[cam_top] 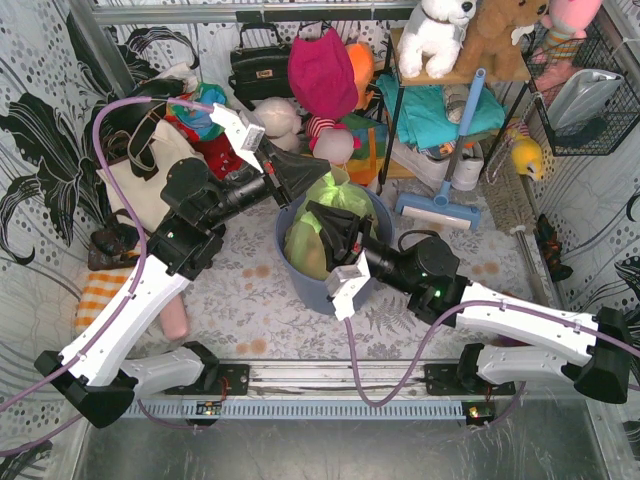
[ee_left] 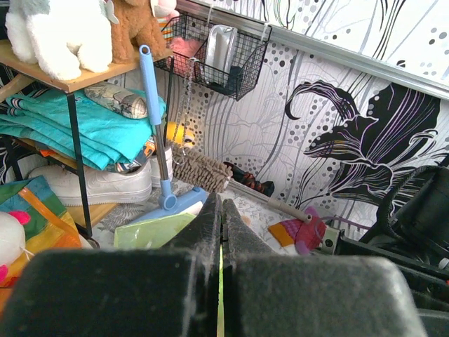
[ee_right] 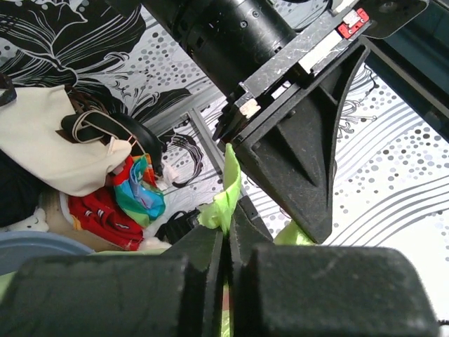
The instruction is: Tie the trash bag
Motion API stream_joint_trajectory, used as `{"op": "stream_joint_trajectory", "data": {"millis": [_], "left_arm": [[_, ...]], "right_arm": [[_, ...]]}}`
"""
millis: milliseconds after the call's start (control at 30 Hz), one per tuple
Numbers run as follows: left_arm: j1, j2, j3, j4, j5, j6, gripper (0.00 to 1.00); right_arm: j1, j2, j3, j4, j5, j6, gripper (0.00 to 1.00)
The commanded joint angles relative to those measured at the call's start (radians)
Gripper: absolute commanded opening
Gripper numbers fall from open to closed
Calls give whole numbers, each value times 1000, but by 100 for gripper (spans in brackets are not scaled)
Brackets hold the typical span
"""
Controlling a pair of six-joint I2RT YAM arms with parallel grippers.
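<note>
Trash bag (cam_top: 338, 196): in the bin (cam_top: 300, 285), mid-table (cam_top: 250, 300).
Left gripper (cam_top: 318, 182): jaws pinching the bag's green top.
Right gripper (cam_top: 316, 212): jaws pinching the same twist, just below.

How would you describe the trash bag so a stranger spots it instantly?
In the middle of the table stands a round blue-grey bin. The trash bag sits in it, rising above the rim. It is thin, translucent light-green plastic, unlike the opaque bin around it.

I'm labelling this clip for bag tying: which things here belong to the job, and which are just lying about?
Job: trash bag, left pincer, right pincer, bin holding it.
Lying about: stuffed toys, blue broom, black handbag, white sneakers.
</note>
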Motion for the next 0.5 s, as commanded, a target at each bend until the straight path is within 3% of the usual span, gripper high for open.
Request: {"op": "stream_joint_trajectory", "data": {"millis": [0, 300, 367, 467], "left_arm": [[2, -6, 2, 75, -32, 19, 0], [4, 93, 109, 13, -118, 144, 0], [3, 119, 102, 21, -151, 158, 0], [6, 161, 75, 31, -226, 180, 0]], "right_arm": [[-3, -24, 70, -22, 35, 130, 0], [-2, -58, 441, -752, 73, 907, 0], [-3, -59, 435, -822, 11, 1039, 0], [-3, -95, 290, -769, -59, 1239, 0]]}}
